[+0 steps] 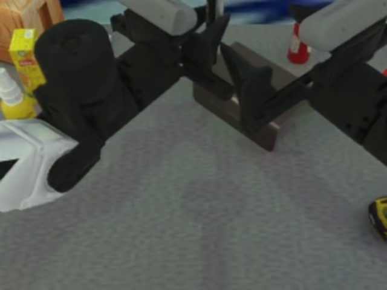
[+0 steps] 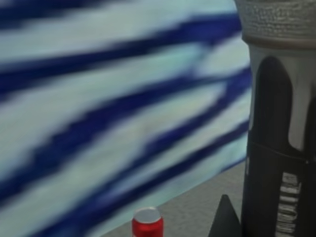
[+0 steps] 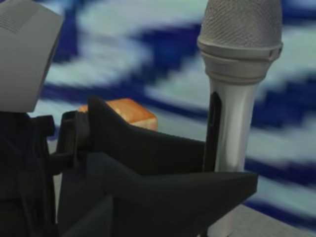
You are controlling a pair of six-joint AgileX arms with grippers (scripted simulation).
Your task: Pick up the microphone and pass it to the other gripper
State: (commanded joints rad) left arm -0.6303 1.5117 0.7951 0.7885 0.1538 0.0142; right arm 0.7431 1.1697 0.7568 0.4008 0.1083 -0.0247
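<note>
The microphone [image 1: 213, 11] stands upright above the table's far middle; its silver-grey mesh head [image 3: 240, 29] and shiny body show in the right wrist view. My left gripper [image 1: 208, 39] is shut on its lower body, one black wedge finger [image 3: 148, 145] on each side. In the left wrist view the microphone [image 2: 276, 148] fills the right side beside a fingertip [image 2: 224, 219]. My right gripper [image 1: 245, 81] is just to the right of the microphone and lower, with its wedge fingers spread open and nothing between them.
A dark brown block [image 1: 266, 130] lies under the right gripper. A red and white bottle [image 1: 297, 45] stands behind. At the far left are a yellow box [image 1: 24, 54], a spray bottle [image 1: 9, 90] and bread [image 1: 30, 15]. A yellow-black object [image 1: 380, 217] sits at the right edge.
</note>
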